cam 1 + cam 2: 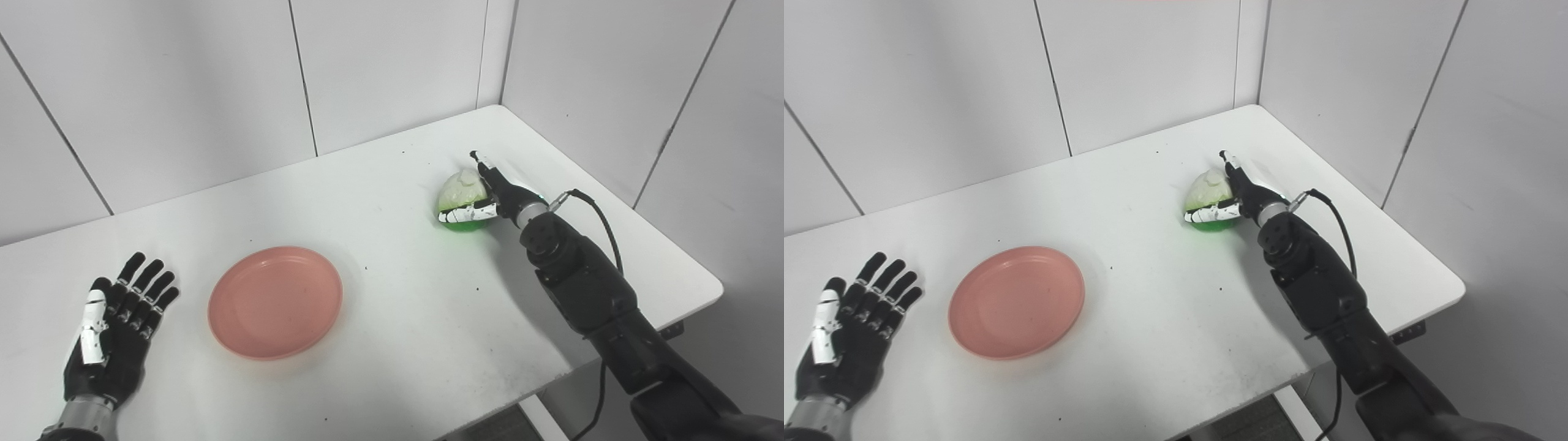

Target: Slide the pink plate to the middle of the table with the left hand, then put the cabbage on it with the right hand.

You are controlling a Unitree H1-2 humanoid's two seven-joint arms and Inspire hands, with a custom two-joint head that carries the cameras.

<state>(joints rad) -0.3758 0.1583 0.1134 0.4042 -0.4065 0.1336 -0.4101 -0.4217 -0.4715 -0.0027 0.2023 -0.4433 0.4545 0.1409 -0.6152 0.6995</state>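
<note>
Green-and-pale cabbage (pixel 460 199) sits against my right hand (pixel 490 199), fingers extended beside it on the table (pixel 398 318). My left hand (pixel 113 331) lies flat, fingers spread, holding nothing, beside the pink plate (pixel 274 301).

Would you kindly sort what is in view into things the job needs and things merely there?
Needed: pink plate; cabbage; left hand, open; right hand, at the cabbage.
Merely there: table; cable at the right arm; wall panels.
</note>
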